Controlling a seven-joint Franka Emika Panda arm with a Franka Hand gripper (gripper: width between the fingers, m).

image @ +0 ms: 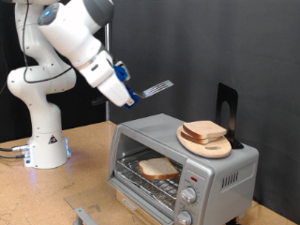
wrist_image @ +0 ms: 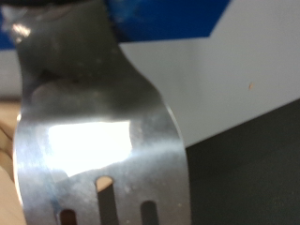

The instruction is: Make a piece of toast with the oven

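The silver-grey oven (image: 223, 169) stands at the exterior view's lower right with its glass door (image: 141, 199) folded down. The piece of toast (image: 157, 169) lies on the wire rack inside. My gripper (image: 127, 92) hangs above and to the left of the oven, shut on the handle of a slotted metal spatula (image: 157, 88) whose blade points to the exterior view's right over the oven top. The wrist view is filled by the shiny spatula blade (wrist_image: 94, 122); a blue finger shows along the top edge there.
A round wooden plate (image: 217, 149) with two other bread slices (image: 203, 130) sits on the oven's top, beside a black upright stand (image: 227, 103). Two knobs (image: 189, 196) and a red light (image: 192, 177) are on the oven front. The robot base (image: 42, 141) stands at the left.
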